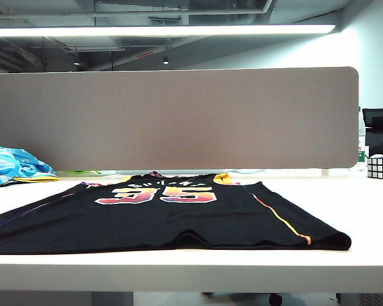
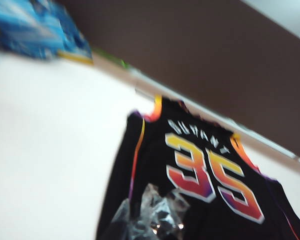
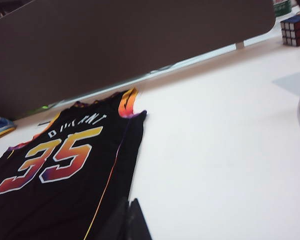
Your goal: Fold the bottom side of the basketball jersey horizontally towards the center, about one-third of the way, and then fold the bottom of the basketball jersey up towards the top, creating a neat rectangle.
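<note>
The black basketball jersey (image 1: 179, 213) lies spread flat on the white table (image 1: 179, 268), its number 35 facing up and its hem along the near edge. Neither arm shows in the exterior view. My left gripper (image 2: 155, 220) appears as a blurred, glossy shape over the jersey (image 2: 205, 175) near its hem, jaws together with nothing seen in them. In the right wrist view my right gripper (image 3: 130, 212) is shut, dark fingertips pressed together and empty, over the side edge of the jersey (image 3: 65, 170) by its thin yellow stripe.
A crumpled light blue striped cloth (image 1: 13, 164) lies at the back left of the table. A Rubik's cube (image 1: 381, 167) stands at the back right. A brown partition board (image 1: 172, 118) runs along the far edge.
</note>
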`<act>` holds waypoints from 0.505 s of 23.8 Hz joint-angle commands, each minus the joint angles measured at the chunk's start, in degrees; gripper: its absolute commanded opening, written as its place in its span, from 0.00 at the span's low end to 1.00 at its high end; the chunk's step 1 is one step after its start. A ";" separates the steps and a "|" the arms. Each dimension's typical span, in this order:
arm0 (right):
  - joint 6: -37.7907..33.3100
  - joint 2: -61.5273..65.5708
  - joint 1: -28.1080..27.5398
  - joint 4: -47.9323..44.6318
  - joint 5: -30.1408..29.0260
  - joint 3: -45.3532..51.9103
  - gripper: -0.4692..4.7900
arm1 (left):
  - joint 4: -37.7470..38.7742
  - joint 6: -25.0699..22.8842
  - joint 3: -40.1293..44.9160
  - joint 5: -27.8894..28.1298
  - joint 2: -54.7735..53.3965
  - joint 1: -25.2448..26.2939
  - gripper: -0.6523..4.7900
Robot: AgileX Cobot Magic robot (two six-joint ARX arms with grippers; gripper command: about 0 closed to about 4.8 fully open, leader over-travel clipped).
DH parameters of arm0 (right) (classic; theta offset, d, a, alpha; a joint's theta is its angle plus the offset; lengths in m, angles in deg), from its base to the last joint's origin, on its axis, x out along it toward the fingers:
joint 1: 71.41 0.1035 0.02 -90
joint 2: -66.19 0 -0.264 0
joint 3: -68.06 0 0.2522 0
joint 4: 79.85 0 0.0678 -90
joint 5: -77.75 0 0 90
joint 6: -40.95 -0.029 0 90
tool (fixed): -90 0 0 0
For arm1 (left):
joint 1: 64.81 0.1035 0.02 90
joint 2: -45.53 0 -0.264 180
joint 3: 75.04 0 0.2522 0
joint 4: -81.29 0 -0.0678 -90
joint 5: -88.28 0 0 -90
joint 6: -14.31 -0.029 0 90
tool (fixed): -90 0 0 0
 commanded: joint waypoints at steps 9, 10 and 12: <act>-0.74 16.52 -0.04 9.64 0.46 -15.02 0.08 | 5.53 1.16 -11.43 -12.44 -23.17 0.02 0.11; -0.66 19.82 -0.04 9.55 -0.02 -16.37 0.08 | 5.01 0.11 -12.70 -13.49 -25.44 0.02 0.11; -0.13 25.42 -0.07 9.35 -1.81 -18.71 0.08 | 4.44 -2.60 -15.69 -14.62 -30.80 0.02 0.11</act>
